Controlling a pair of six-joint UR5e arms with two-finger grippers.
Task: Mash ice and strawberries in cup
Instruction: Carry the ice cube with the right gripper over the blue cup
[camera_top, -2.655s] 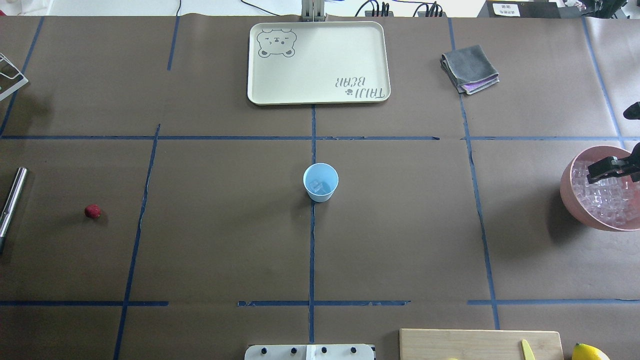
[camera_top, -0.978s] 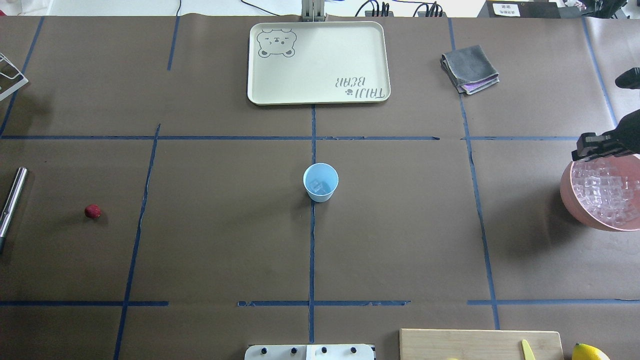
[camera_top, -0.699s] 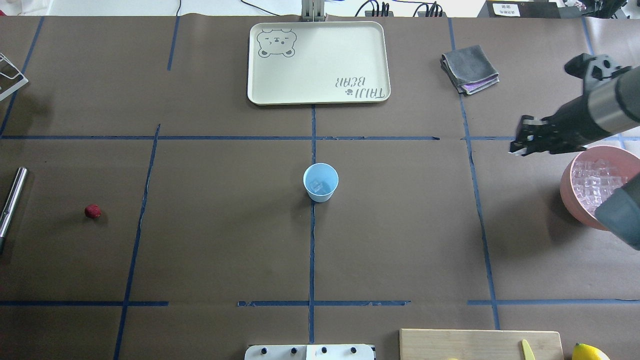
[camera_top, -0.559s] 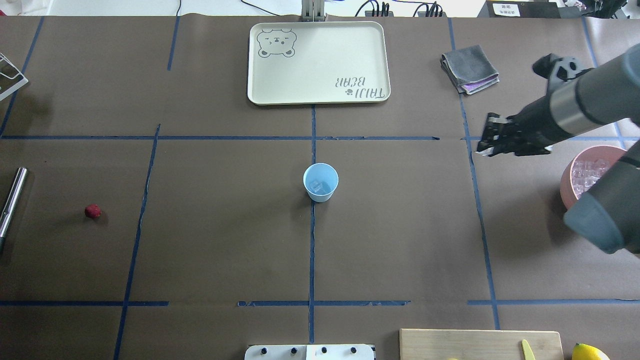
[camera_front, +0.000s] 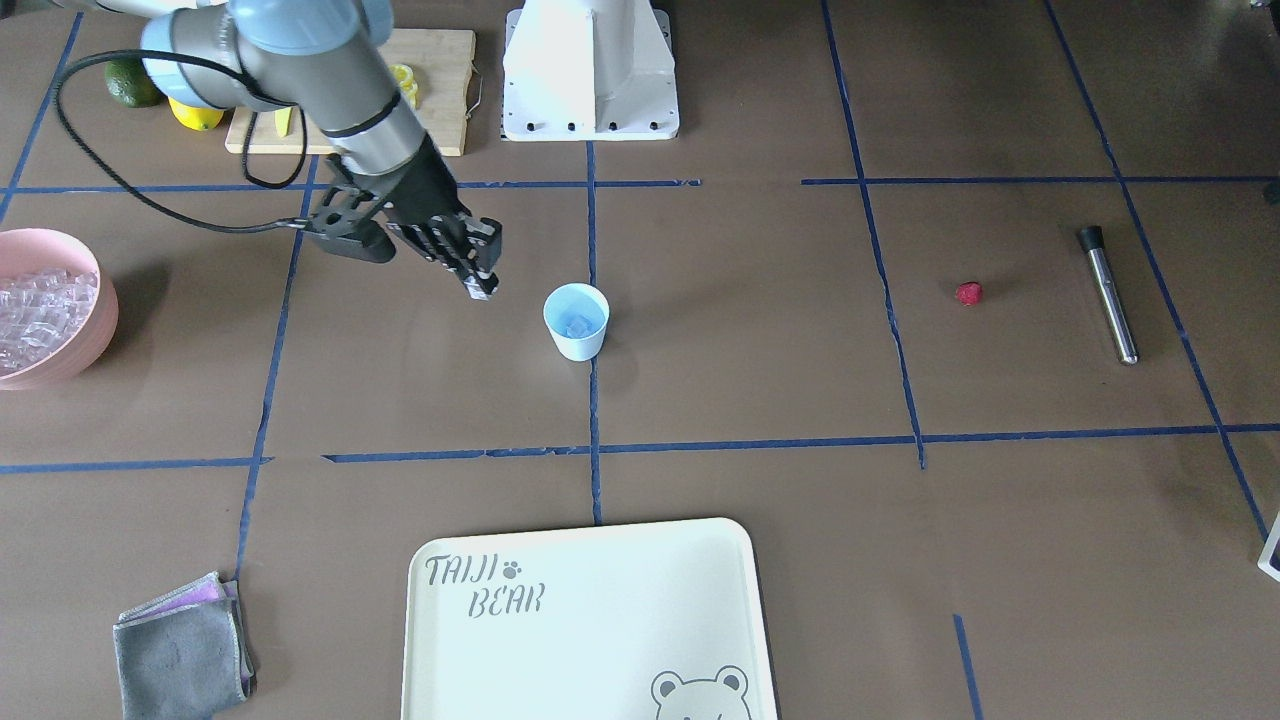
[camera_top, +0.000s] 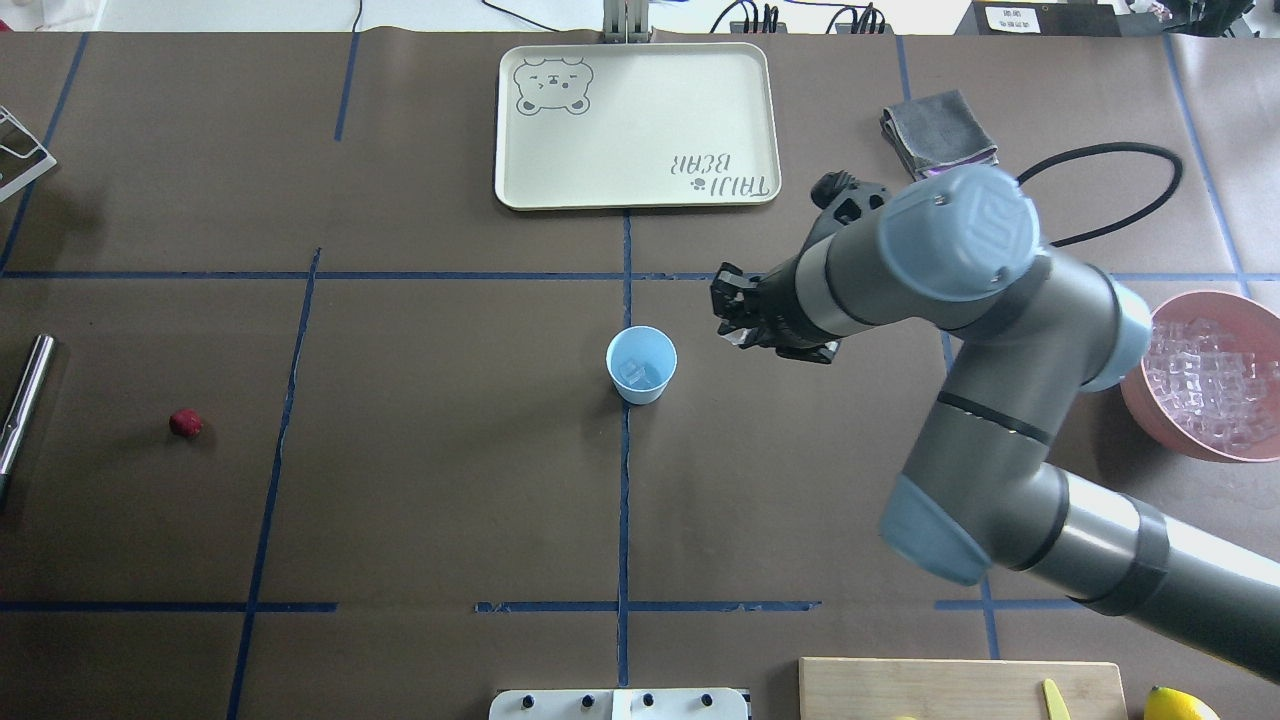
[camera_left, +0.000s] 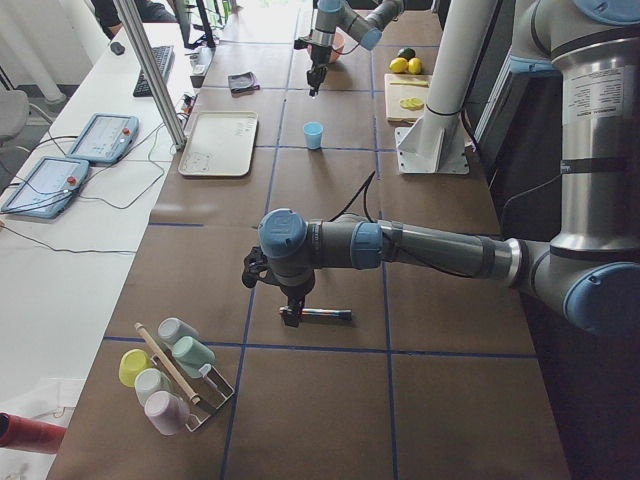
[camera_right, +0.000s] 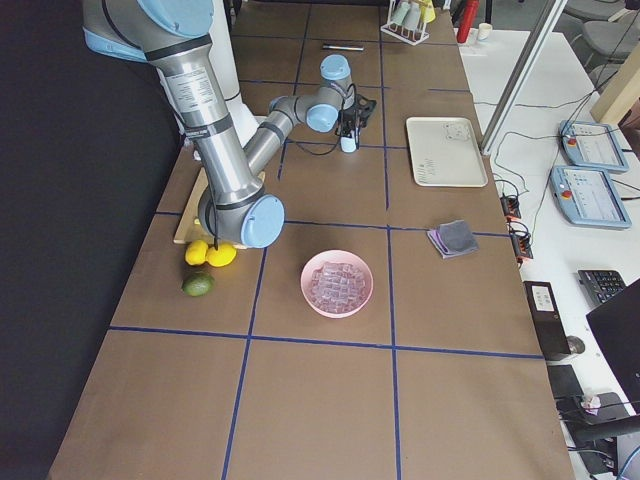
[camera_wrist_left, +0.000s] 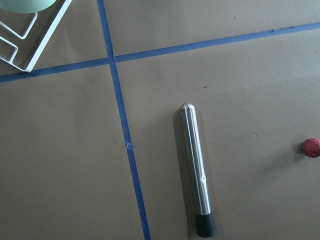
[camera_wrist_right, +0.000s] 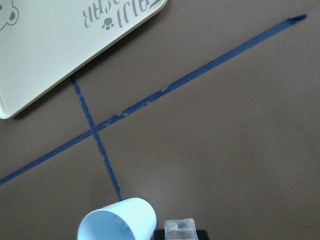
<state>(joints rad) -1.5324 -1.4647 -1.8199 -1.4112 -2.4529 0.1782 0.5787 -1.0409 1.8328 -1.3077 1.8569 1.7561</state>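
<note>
One ice cube (camera_wrist_right: 180, 227) pinched in right tool (camera_top: 732, 334), beside cup (camera_top: 641, 364); left tool (camera_left: 291, 316): empty, open or shut: cannot tell.

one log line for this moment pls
phase: loading | right tool: shut on ice cube, beside cup | cup: ice inside | strawberry: on table | left tool: empty, open or shut unclear

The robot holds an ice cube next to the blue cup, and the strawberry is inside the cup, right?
No. The strawberry lies on the table, far from the cup, as the overhead view shows. The ice cube part is right.
</note>
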